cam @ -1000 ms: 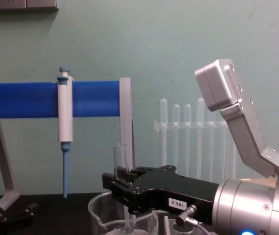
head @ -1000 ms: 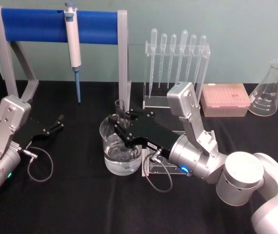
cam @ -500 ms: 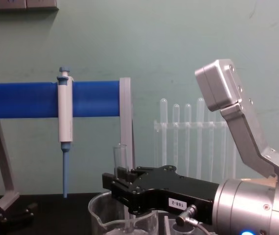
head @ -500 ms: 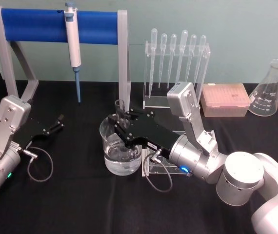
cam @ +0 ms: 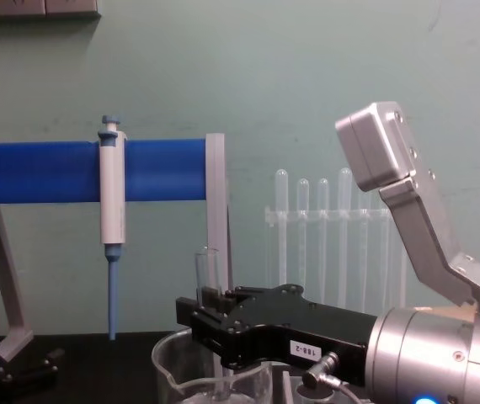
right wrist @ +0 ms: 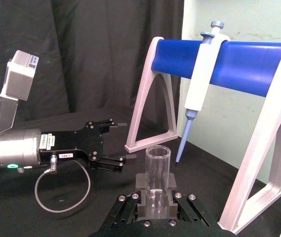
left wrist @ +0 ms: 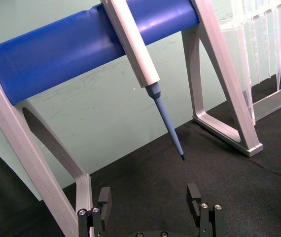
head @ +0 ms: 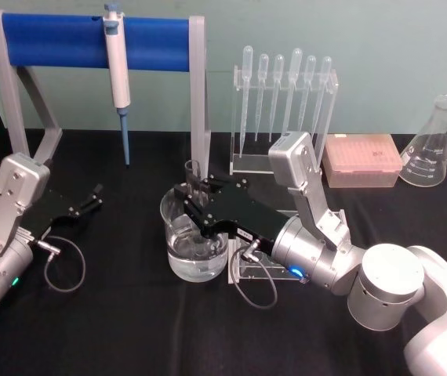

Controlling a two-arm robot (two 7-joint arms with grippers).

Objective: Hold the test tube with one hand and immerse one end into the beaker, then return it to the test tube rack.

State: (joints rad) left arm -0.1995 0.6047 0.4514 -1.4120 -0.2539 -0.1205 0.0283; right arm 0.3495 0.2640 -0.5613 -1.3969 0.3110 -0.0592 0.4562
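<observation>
The test tube (head: 193,172) stands upright, a clear glass tube (right wrist: 158,170) held near its middle. My right gripper (head: 195,193) is shut on it, black fingers (right wrist: 177,200) pressed to both sides. It hangs over the beaker (head: 184,262), a wide glass vessel part filled with clear liquid. In the chest view the tube (cam: 206,269) runs down past the right gripper (cam: 209,305) and below the beaker's rim (cam: 166,364). My left gripper (head: 94,197) rests parked at the table's left, open with nothing between its fingers (left wrist: 193,191).
A blue-barred stand (head: 90,41) with a hanging pipettor (head: 117,74) is behind the beaker. A rack of plastic pipettes (head: 284,102), a pink tip box (head: 362,160) and a conical flask (head: 430,149) line the back right. A small clear holder (head: 239,272) sits under my right wrist.
</observation>
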